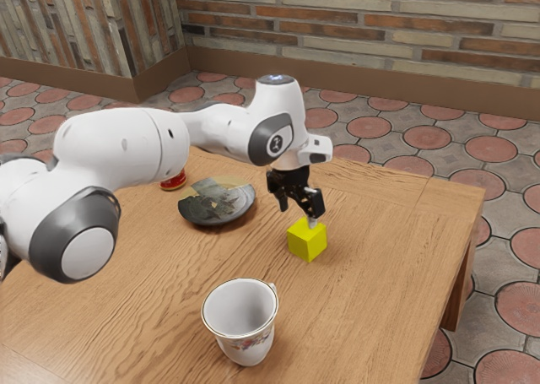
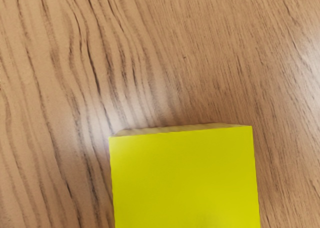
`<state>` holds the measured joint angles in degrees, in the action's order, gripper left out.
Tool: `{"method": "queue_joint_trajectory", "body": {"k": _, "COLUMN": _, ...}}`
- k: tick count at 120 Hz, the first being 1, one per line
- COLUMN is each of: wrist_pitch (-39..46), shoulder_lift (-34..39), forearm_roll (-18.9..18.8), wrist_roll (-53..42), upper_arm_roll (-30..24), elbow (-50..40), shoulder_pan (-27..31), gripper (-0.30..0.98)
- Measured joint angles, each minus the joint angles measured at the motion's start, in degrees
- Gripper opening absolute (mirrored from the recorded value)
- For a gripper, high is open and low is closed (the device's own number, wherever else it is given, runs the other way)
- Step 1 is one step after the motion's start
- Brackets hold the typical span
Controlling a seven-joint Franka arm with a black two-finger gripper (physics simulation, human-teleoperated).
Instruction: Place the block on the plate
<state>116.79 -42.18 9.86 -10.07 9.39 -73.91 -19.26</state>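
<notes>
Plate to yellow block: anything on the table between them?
Nothing. In the exterior view, only bare wooden tabletop lies between the plate and the yellow block.

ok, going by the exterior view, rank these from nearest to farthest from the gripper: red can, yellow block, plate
1. Yellow block: directly below the gripper, on the table.
2. Plate: toward the exterior view's left from the block.
3. Red can: past the plate, farther toward that view's left, partly hidden by the arm.
</notes>
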Motion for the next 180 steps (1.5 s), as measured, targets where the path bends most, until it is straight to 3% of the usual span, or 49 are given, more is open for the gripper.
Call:
{"method": "queue_joint_trajectory", "body": {"k": 65, "wrist_pitch": 4.5, "shoulder_lift": -5.1, "forearm_roll": 0.6, "wrist_roll": 9.4, "upper_arm_roll": -0.2, "elbow": 0.1, "shoulder_pan": -1.0, "gripper": 0.69}}
{"method": "queue_joint_trajectory", "body": {"k": 85, "wrist_pitch": 4.6, "shoulder_lift": -4.9, "forearm_roll": 0.5, "wrist_roll": 11.0, "upper_arm_roll": 0.0, "elbow": 0.2, "shoulder_pan": -1.4, "gripper": 0.38}}
{"method": "queue_joint_trajectory", "body": {"k": 105, "wrist_pitch": 4.2, "shoulder_lift": -3.4, "forearm_roll": 0.2, "wrist_roll": 12.3, "upper_arm_roll": 0.1, "elbow": -0.2, "shoulder_pan": -1.4, "gripper": 0.37}}
{"method": "queue_joint_trajectory", "body": {"k": 119, "wrist_pitch": 2.6, "shoulder_lift": 1.9, "forearm_roll": 0.3, "wrist_roll": 12.9, "upper_arm_roll": 0.2, "elbow": -4.2, "shoulder_pan": -0.7, "gripper": 0.36}}
{"method": "queue_joint_trajectory", "body": {"k": 151, "wrist_pitch": -0.5, "shoulder_lift": 9.9, "forearm_roll": -0.3, "wrist_roll": 11.8, "upper_arm_roll": 2.4, "elbow": -10.6, "shoulder_pan": 6.0, "gripper": 0.35}}
{"method": "queue_joint_trajectory", "body": {"k": 180, "wrist_pitch": -2.4, "shoulder_lift": 6.0, "forearm_roll": -0.4, "wrist_roll": 8.4, "upper_arm_roll": 4.8, "elbow": -3.4, "shoulder_pan": 12.9, "gripper": 0.35}}
